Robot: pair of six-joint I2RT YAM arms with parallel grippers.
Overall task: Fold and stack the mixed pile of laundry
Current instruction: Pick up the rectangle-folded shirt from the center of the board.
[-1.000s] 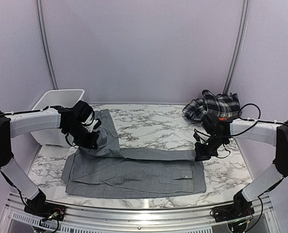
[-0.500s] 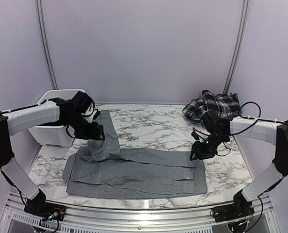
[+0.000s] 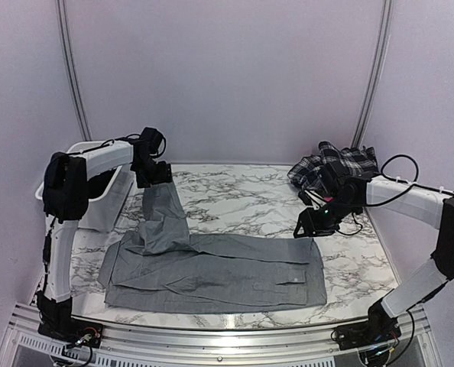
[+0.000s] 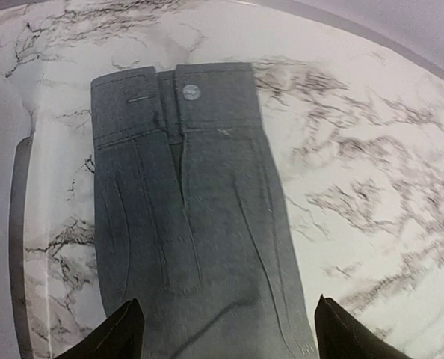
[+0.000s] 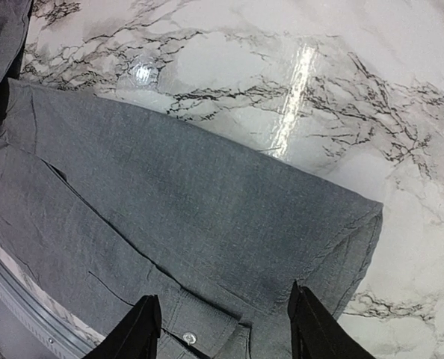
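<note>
**A:** Where is the shirt?

**B:** The shirt lies flat on the tabletop [image 3: 242,200], a long grey band across the front. One part bends off toward the back left, ending in the sleeve cuff just beside the basket [image 3: 82,147].

**A:** And your left end effector?

**B:** My left end effector [image 3: 157,173] hangs above that cuff end, wide open and holding nothing. From the wrist I look down on the cuff and its button [image 4: 190,91], with both fingers [image 4: 123,333] clear of the cloth.

**A:** The right one?

**B:** My right end effector [image 3: 305,228] sits low at the shirt's far right corner. Its fingers [image 5: 312,325] stand partly apart with nothing between them, and the cloth lies flat beneath. The tips do not touch it.

**A:** Anything else out there?

**B:** The plaid piece [image 3: 338,164] lies bunched at the back right, near my right arm and well apart from the shirt.
</note>
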